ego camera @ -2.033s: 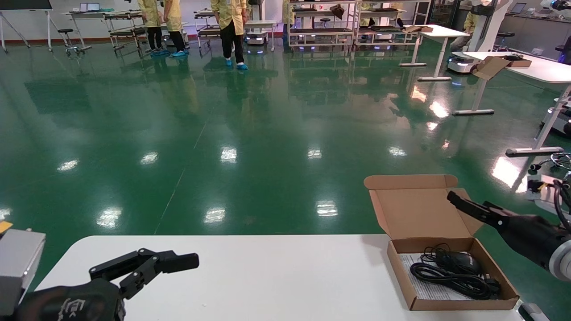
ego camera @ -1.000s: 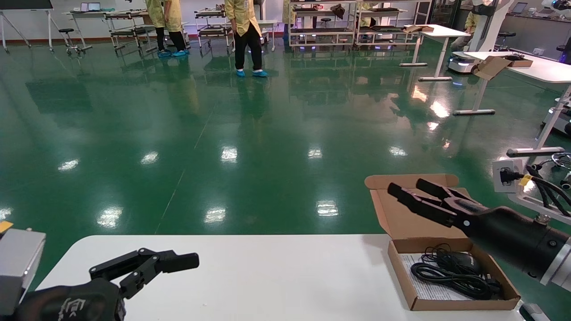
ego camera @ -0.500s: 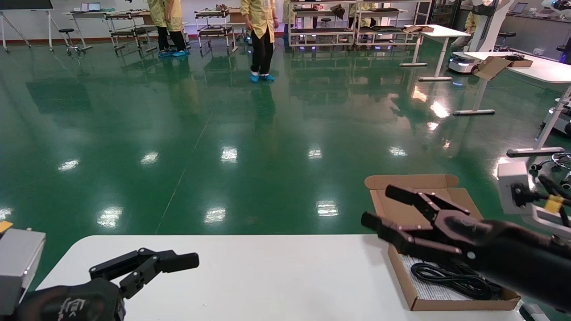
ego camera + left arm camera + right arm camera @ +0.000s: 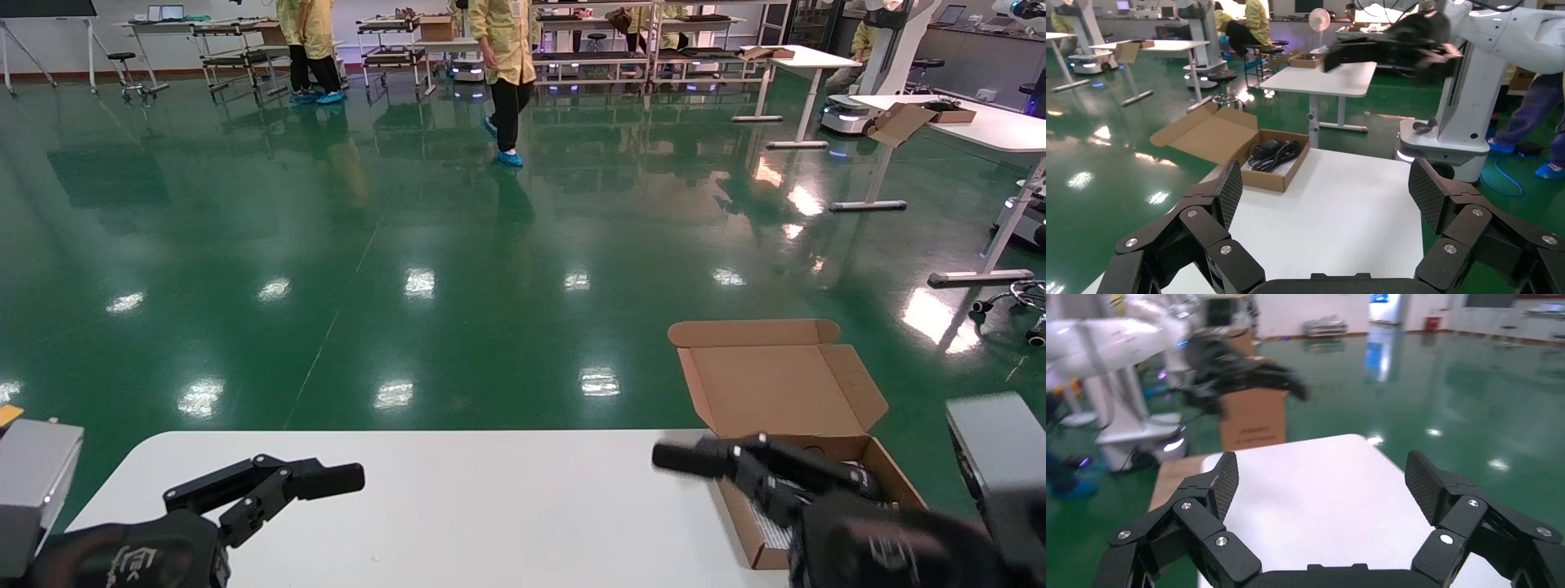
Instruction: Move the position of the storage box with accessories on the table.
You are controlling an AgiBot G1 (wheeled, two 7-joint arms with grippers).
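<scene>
The brown cardboard storage box (image 4: 895,482) stands at the table's right end with its lid (image 4: 776,384) open and leaning back. In the left wrist view the box (image 4: 1288,174) holds a black mouse with a coiled cable (image 4: 1273,153). In the head view only a strip of white paper (image 4: 764,527) shows. My right gripper (image 4: 703,461) is open and empty. It is held high in front of the box's left part, points left and hides most of the contents. My left gripper (image 4: 286,498) is open and empty over the table's (image 4: 507,506) left front, far from the box.
The box sits close to the table's far and right edges. White desks stand far off at the right, one with another cardboard box (image 4: 907,121). People in yellow (image 4: 502,49) move at the back. A large carton (image 4: 1253,419) stands on the floor beyond the table's left end.
My right arm has swung up and leftward from in front of the lid to high in front of the box. A person at the back has walked to the right. The left arm has not moved.
</scene>
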